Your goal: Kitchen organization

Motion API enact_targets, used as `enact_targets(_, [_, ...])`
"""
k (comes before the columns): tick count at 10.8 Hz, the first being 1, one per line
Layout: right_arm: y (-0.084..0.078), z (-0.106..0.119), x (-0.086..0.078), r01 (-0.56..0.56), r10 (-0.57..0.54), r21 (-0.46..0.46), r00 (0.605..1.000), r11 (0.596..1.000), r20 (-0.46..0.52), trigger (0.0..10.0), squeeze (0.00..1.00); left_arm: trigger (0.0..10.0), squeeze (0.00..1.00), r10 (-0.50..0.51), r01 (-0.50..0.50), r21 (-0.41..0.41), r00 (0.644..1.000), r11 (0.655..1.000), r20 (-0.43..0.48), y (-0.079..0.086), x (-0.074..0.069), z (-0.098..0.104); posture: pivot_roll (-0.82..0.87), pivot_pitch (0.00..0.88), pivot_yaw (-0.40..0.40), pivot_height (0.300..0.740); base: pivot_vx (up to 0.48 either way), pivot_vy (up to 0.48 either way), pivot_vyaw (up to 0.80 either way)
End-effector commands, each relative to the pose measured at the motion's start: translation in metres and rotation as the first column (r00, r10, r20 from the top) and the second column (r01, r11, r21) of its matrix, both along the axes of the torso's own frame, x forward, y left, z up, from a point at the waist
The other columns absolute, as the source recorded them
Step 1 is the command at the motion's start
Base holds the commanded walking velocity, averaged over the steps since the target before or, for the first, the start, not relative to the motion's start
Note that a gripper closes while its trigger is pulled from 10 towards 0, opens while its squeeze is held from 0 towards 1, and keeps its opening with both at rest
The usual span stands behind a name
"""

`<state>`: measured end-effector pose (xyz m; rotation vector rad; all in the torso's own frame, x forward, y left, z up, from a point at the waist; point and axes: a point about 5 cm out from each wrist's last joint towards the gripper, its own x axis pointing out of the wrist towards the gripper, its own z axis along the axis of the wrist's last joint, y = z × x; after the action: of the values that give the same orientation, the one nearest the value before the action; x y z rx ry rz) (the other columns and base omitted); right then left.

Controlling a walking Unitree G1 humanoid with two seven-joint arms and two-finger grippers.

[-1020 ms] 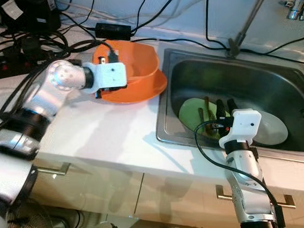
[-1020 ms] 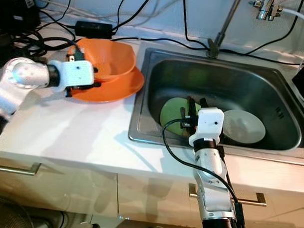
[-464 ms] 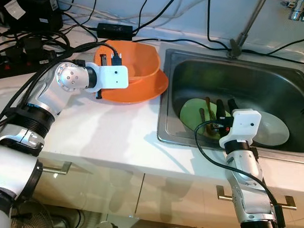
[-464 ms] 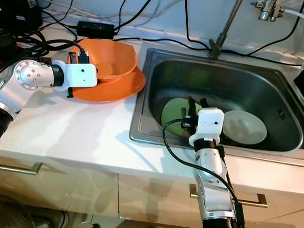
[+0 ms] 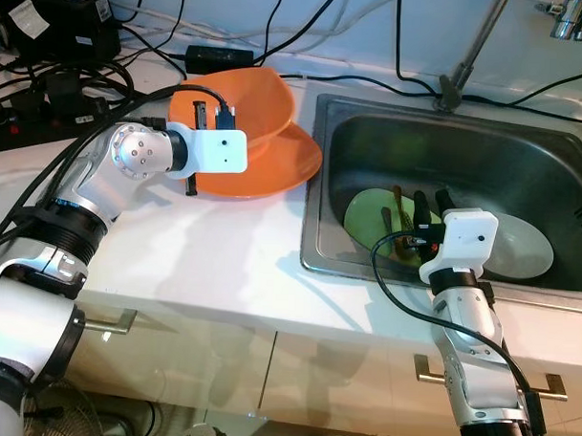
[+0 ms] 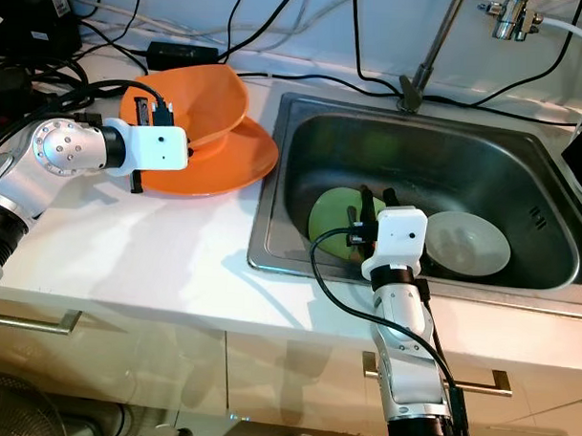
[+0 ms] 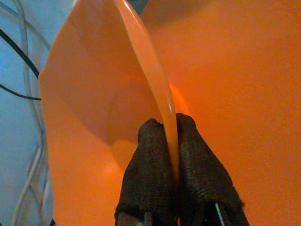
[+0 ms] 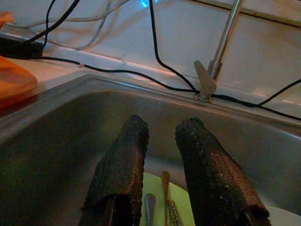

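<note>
An orange bowl (image 5: pixel 245 100) is tilted up on edge above an orange plate (image 5: pixel 278 165) on the white counter, left of the sink. My left gripper (image 7: pixel 170 141) is shut on the bowl's rim, one finger on each side of its wall. Down in the steel sink (image 5: pixel 522 164) lie a green plate (image 5: pixel 372 213) with utensils (image 8: pixel 165 197) on it and a white plate (image 5: pixel 524 247) beside it. My right gripper (image 8: pixel 162 165) hangs open over the green plate, nothing between its fingers.
Black cables, a power adapter (image 5: pixel 217 55) and power strips (image 5: pixel 27 123) crowd the counter's back left. A faucet pipe (image 5: pixel 474 47) rises behind the sink. Drawer handles (image 5: pixel 486 378) run below the counter edge.
The left gripper has lifted and tipped the orange bowl up off the orange plate. The right arm has stayed put over the sink.
</note>
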<state>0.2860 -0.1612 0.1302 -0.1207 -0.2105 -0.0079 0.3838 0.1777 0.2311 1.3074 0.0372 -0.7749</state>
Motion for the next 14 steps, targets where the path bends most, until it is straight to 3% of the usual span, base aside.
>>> enact_targets(1, [-0.004, -0.003, 0.001, 0.023, -0.023, -0.006, 1.0, 1.0, -0.02, 10.0, 0.0, 0.0, 0.0, -0.012, 0.012, 0.006, 1.0, 1.0, 0.021, -0.006, 0.001, 0.002, -0.01, 0.051, -0.061, 0.74, 0.0, 0.0, 0.0])
enact_targets(3, [-0.004, -0.002, 0.001, 0.027, -0.027, -0.006, 0.999, 1.0, -0.021, 10.0, 0.0, 0.0, 0.0, 0.0, 0.007, -0.039, 0.986, 0.999, 0.165, -0.014, 0.004, 0.015, -0.01, 0.054, -0.06, 0.74, 0.0, 0.0, 0.0])
enact_targets(4, [-0.004, -0.001, 0.003, 0.029, -0.029, -0.003, 0.999, 1.0, -0.02, 10.0, 0.0, 0.0, 0.0, -0.038, 0.054, -0.043, 0.951, 0.998, 0.308, -0.028, 0.002, 0.031, -0.01, 0.057, -0.066, 0.74, 0.0, 0.0, 0.0])
enact_targets(5, [-0.004, 0.0, 0.004, 0.03, -0.03, 0.0, 0.999, 1.0, -0.019, 10.0, 0.0, 0.0, 0.0, -0.078, 0.093, -0.029, 0.938, 0.995, 0.337, -0.035, -0.001, 0.034, -0.01, 0.058, -0.067, 0.74, 0.0, 0.0, 0.0])
enact_targets(6, [-0.005, 0.003, 0.006, 0.043, -0.043, 0.025, 0.999, 0.999, -0.018, 10.0, 0.0, 0.9, 0.0, -0.125, 0.145, -0.029, 0.923, 0.989, 0.363, -0.045, -0.006, 0.036, -0.01, 0.059, -0.068, 0.74, 0.0, 0.0, 0.0])
enact_targets(7, [-0.006, 0.006, 0.009, 0.055, -0.054, 0.048, 0.998, 0.997, -0.014, 10.0, 0.0, 10.0, 0.0, -0.153, 0.173, -0.02, 0.916, 0.985, 0.371, -0.052, -0.009, 0.034, -0.01, 0.058, -0.069, 0.74, 0.0, 0.0, 0.0])
enact_targets(8, [-0.008, 0.015, 0.014, 0.068, -0.069, 0.102, 0.998, 0.992, 0.002, 10.0, 0.0, 10.0, 0.0, -0.198, 0.217, -0.013, 0.912, 0.976, 0.36, -0.062, -0.014, 0.026, -0.01, 0.056, -0.07, 0.74, 0.0, 0.0, 0.0])
enact_targets(9, [-0.008, 0.021, 0.016, 0.072, -0.073, 0.12, 0.997, 0.99, 0.008, 10.0, 0.27, 10.0, 0.0, -0.21, 0.229, -0.012, 0.911, 0.973, 0.355, -0.065, -0.016, 0.022, -0.01, 0.056, -0.07, 0.74, 0.0, 0.0, 0.0])
enact_targets(10, [-0.009, 0.031, 0.022, 0.069, -0.072, 0.141, 0.997, 0.988, 0.01, 10.0, 1.0, 10.0, 0.0, -0.225, 0.244, -0.013, 0.911, 0.97, 0.346, -0.07, -0.02, 0.015, -0.01, 0.056, -0.07, 0.74, 0.0, 0.0, 0.0])
enact_targets(11, [-0.007, 0.049, 0.031, 0.039, -0.042, 0.205, 0.999, 0.978, 0.012, 10.0, 1.0, 10.0, 0.0, -0.243, 0.261, -0.01, 0.91, 0.965, 0.336, -0.074, -0.025, 0.01, -0.02, 0.057, -0.076, 0.74, 0.0, 0.0, 0.0])
enact_targets(12, [-0.007, 0.052, 0.032, 0.03, -0.035, 0.225, 0.999, 0.974, 0.016, 10.0, 1.0, 10.0, 0.0, -0.244, 0.261, -0.007, 0.91, 0.965, 0.334, -0.074, -0.025, 0.009, -0.02, 0.057, -0.076, 0.74, 0.0, 0.0, 0.0])
enact_targets(13, [-0.002, 0.076, 0.037, -0.041, 0.025, 0.333, 0.998, 0.942, 0.051, 10.0, 1.0, 10.0, 0.0, -0.242, 0.255, 0.005, 0.914, 0.967, 0.326, -0.071, -0.027, 0.006, -0.02, 0.057, -0.076, 0.74, 0.0, 0.0, 0.0])
enact_targets(14, [-0.001, 0.086, 0.038, -0.066, 0.043, 0.352, 0.997, 0.934, 0.071, 10.0, 1.0, 10.0, 0.0, -0.24, 0.251, 0.009, 0.914, 0.968, 0.326, -0.07, -0.027, 0.006, -0.02, 0.057, -0.079, 0.74, 0.0, 0.0, 0.0])
